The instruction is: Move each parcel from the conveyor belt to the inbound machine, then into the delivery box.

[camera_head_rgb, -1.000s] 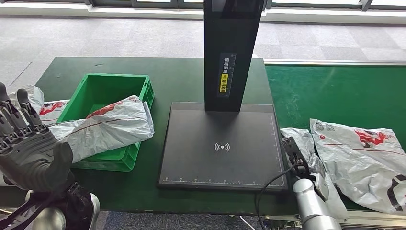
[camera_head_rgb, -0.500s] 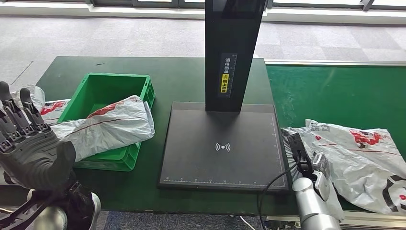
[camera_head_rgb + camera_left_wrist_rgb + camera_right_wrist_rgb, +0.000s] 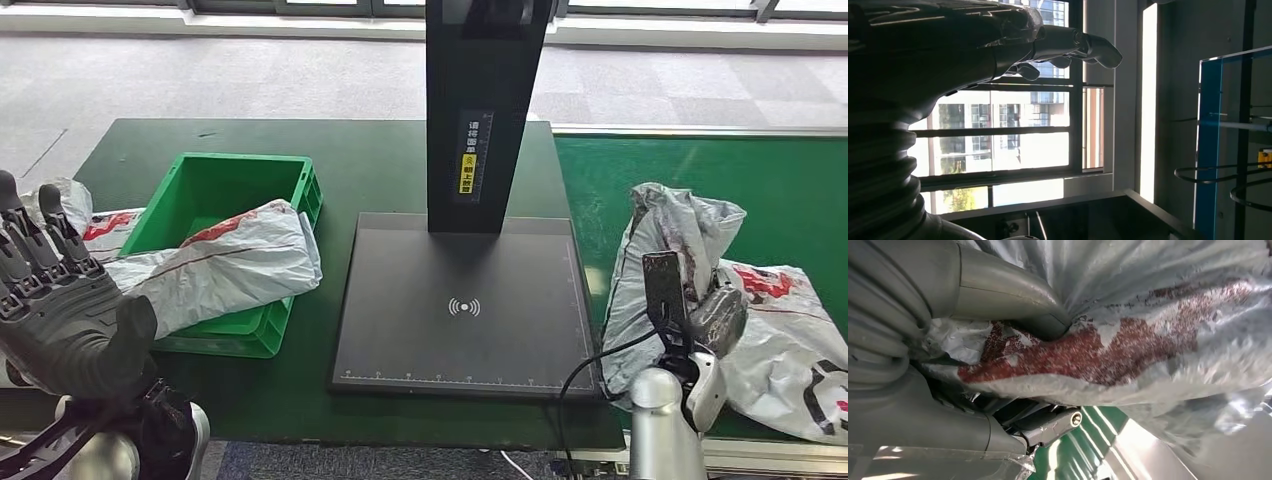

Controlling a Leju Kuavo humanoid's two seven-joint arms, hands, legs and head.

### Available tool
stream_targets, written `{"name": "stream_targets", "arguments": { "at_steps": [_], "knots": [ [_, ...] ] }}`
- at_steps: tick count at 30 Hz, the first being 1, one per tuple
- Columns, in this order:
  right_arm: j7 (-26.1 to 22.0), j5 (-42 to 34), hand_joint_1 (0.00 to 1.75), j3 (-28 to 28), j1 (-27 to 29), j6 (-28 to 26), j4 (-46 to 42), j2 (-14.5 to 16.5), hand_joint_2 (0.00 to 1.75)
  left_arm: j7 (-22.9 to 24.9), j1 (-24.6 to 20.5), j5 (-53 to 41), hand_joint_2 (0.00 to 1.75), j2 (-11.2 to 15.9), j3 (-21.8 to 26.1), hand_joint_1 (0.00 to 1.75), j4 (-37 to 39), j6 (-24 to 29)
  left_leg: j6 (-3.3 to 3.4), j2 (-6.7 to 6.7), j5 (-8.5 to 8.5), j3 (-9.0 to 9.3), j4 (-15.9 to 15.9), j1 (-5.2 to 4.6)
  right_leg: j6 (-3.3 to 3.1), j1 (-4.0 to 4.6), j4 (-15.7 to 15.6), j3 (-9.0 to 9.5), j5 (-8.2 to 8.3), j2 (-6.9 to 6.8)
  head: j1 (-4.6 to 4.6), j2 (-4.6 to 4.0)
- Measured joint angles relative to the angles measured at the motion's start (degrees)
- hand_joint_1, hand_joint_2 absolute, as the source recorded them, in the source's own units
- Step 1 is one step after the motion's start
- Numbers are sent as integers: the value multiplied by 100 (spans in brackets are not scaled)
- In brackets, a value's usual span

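— What has your right hand (image 3: 712, 318) got?

— My fingers (image 3: 1013, 315) are clamped on a grey parcel (image 3: 668, 232) with red print; it is bunched up and lifted off the conveyor belt (image 3: 700, 180), just right of the inbound machine (image 3: 460, 300); the wrist view shows the thumb pressed into the crumpled plastic.

— Anything else on the belt?

— A second parcel (image 3: 790, 345) lies flat there, partly behind my hand and the raised one.

— And your left hand (image 3: 62, 310)?

— Held up at the near left corner of the table (image 3: 370, 160), palm open, fingers spread, holding nothing.

— The delivery box?

— The green delivery box (image 3: 200, 190) stands left of the machine; one parcel (image 3: 235, 260) is draped over its near rim, half inside and half hanging out; another parcel (image 3: 105, 228) lies on the table just left of the box, behind my raised fingers.
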Motion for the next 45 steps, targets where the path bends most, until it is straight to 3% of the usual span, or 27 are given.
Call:
{"name": "stream_targets", "arguments": {
  "at_steps": [7, 14, 19, 27, 44, 45],
  "knots": [
    [-531, -296, 175, 414, 519, -40, -1529, 257, 175, 0, -38, 14, 175, -3, 0, 0, 23, -40, 1, 1, 0, 0, 0, 0, 0, -1, 0, 3, 0, -2, 1, 0],
    [-886, -376, 175, 1643, 754, 538, -2479, 368, 175, 2, -241, 56, 175, -15, -44, 0, 150, -175, -1, 10, 1, 2, 0, 1, 0, 1, 1, 0, 1, 7, -1, 0],
    [-892, -423, 175, 2518, 576, 760, -2423, 369, 175, 2, -402, 123, 175, -40, -151, 0, 299, -216, -5, 9, 6, 2, 0, 2, -1, 1, 2, 2, 2, 5, -1, 0],
    [-872, -622, 175, 3432, 241, 894, -1681, 393, 175, 3, -578, 148, 175, -57, -328, 0, 517, -200, -5, 5, 7, 1, 0, 2, -1, 0, 3, 2, 3, 4, -1, 0],
    [-675, -883, 175, 3797, -58, 855, -616, 399, 175, 2, -613, 211, 175, -55, -549, 0, 679, 16, -5, 5, 6, 0, 0, 2, -1, 0, 2, 1, 3, 4, -1, 0],
    [-654, -901, 131, 3799, -90, 828, -534, 398, 175, 2, -614, 216, 175, -52, -558, 0, 681, 47, -5, 5, 6, 0, 0, 2, -1, 0, 2, 1, 3, 4, -1, 0]
  ]
}}
